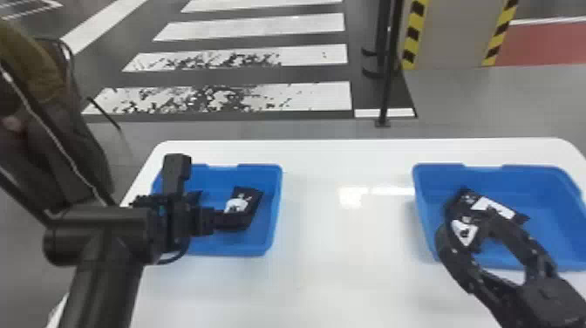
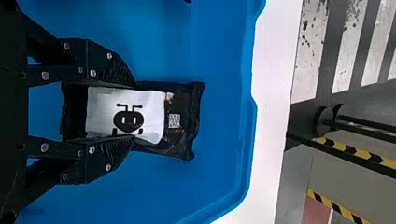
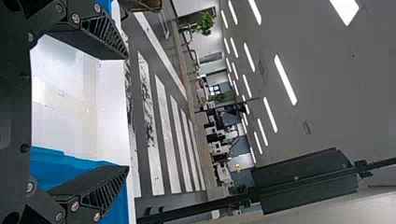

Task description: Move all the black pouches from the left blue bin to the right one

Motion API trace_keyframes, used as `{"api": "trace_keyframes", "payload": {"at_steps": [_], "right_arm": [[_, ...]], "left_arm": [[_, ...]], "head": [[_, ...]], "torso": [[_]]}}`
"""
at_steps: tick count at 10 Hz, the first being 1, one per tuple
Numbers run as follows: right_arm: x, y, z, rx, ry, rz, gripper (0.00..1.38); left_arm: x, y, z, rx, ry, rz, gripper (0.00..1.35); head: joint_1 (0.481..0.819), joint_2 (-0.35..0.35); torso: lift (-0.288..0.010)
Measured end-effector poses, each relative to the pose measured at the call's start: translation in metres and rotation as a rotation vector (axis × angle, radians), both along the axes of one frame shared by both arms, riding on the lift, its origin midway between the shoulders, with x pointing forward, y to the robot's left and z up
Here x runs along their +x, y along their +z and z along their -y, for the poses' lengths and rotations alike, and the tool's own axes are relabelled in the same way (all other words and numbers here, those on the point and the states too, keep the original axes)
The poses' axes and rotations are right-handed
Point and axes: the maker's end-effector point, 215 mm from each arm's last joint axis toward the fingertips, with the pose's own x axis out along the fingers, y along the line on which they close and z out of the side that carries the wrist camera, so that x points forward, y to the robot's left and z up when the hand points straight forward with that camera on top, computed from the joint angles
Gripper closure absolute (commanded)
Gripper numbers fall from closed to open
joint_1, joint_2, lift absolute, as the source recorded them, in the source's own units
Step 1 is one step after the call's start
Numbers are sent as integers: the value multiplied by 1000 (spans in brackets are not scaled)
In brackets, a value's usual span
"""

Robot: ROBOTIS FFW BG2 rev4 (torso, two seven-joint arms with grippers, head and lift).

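Black, the pouch (image 2: pixel 180 107) points lengthwise straight out from your left hand (image 2: pixel 133 111), whose fingers clasp both its long sides.

Head view high, left wrist view close, both onto the left bin (image 2: pixel 224 121); right wrist view roomward.

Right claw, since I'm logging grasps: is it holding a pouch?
No, the right claw's fingers stand wide apart, with the white table visible between them.
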Motion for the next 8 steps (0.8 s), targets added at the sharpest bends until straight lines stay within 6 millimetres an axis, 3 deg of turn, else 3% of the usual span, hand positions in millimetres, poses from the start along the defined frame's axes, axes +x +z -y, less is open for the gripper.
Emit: {"api": "trace_keyframes", "payload": {"at_steps": [3,4,6,8], "right_arm": [[-1,-2,-1,9,3,-9,194],[-2,-1,-2,9,7,-10,194],[-3,2,-10,27,32,-17,196],[-1,7,-42,93,114,-31,202]], "left_arm": [[-6,0,-3,11,-7,26,1200],[-8,19,3,15,-27,90,1200],[-23,80,25,25,-84,258,1200],[-50,121,64,-17,-161,363,1200]], "head": [[695,151],[695,146],[695,131],[695,126]], "torso": [[-140],[-140],[-140],[-140]]}}
